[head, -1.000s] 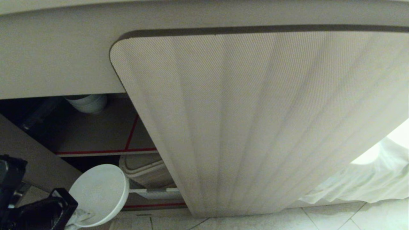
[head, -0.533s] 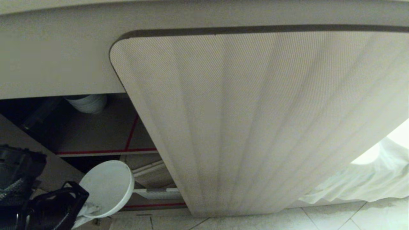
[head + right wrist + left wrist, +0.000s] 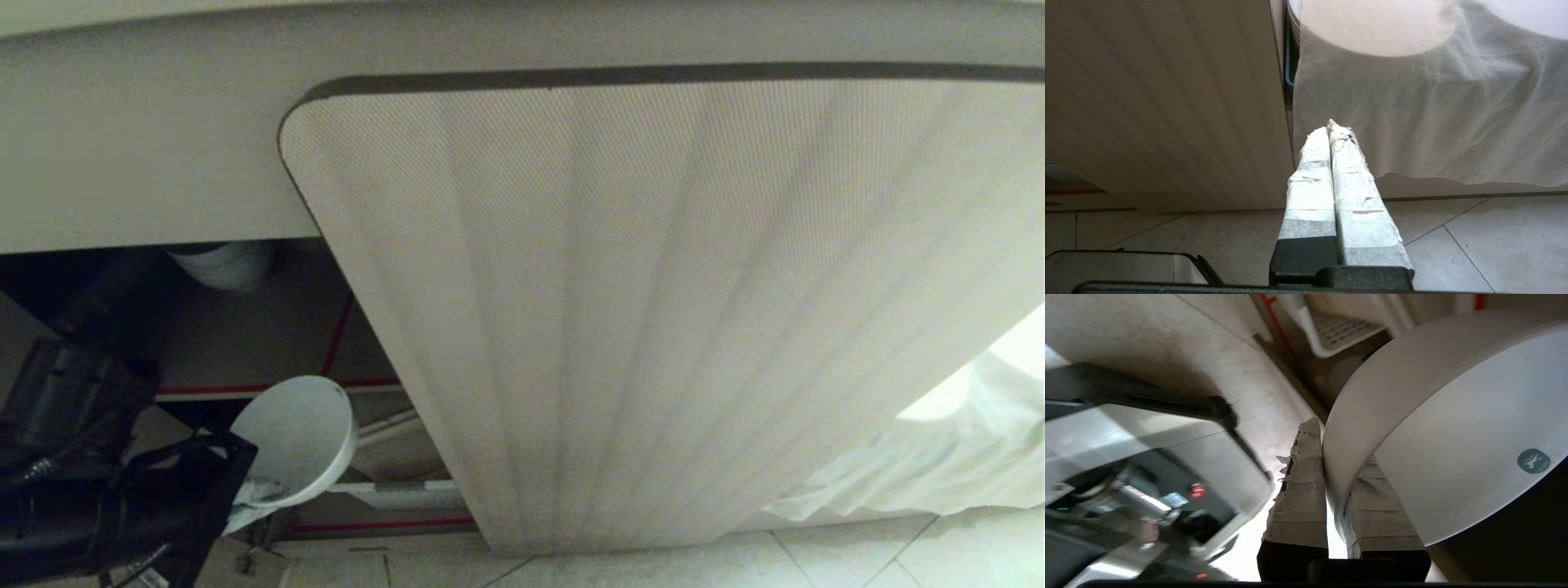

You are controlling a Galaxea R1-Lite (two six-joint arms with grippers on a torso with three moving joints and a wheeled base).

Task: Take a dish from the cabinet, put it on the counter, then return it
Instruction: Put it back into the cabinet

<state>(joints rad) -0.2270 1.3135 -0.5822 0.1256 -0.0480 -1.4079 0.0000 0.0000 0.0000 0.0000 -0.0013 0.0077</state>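
Now the left tool [image 3: 1336, 473] is clamped on the rim of the dish [image 3: 298, 437], holding it tilted before the open cabinet [image 3: 261, 327]; the right tool [image 3: 1331, 139] rests pressed together.

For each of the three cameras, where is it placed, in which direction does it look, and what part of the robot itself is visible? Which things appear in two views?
Head view: on the robot's head, looking forward and down at the cabinet; the left gripper shows at lower left, holding the dish.
Left wrist view: behind the left fingers, clamped on the dish rim, facing the white basket.
Right wrist view: behind the right gripper, shut and empty, facing the ribbed door and white cloth.
Shared: the dish in head and left wrist views; door and cloth in head and right wrist views.
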